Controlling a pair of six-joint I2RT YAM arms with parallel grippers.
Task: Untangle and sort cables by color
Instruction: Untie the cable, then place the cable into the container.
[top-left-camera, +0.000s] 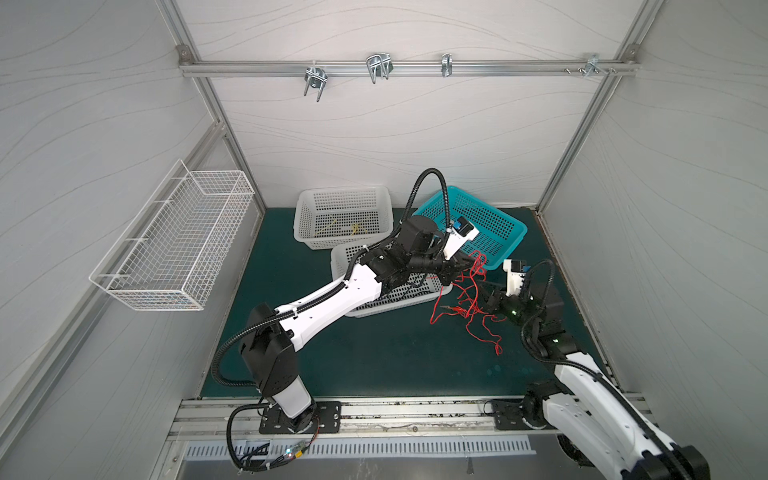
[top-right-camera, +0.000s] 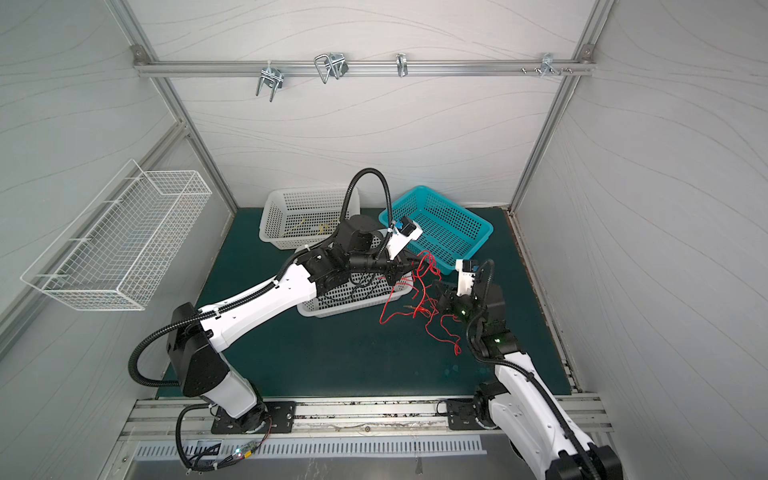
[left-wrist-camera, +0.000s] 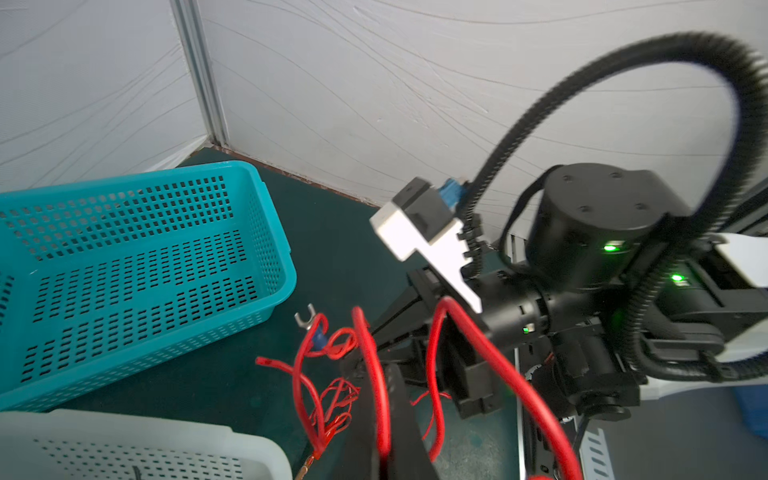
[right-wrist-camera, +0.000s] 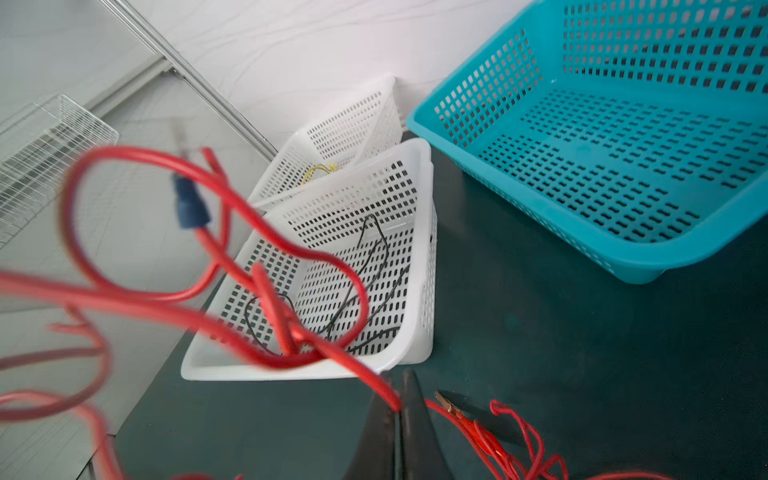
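I see the thin red cables (right-wrist-camera: 286, 332) just beyond my right gripper (right-wrist-camera: 400, 390) blur and run off-frame; its finger bases are cropped.

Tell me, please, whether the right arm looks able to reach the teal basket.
Probably yes: the teal basket sits close ahead of the right gripper, with bare mat between. Both it and the left gripper are shut on the red cable tangle, which may tug.

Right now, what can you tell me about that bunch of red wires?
The red wires are thin, flexible, plastic-coated strands in a loose tangle, partly lying on the dark green mat, partly lifted in loops near the teal basket. One end has a blue sleeve with a metal fork, another a small metal clip. The left pincer and the right pincer are each shut on a strand.
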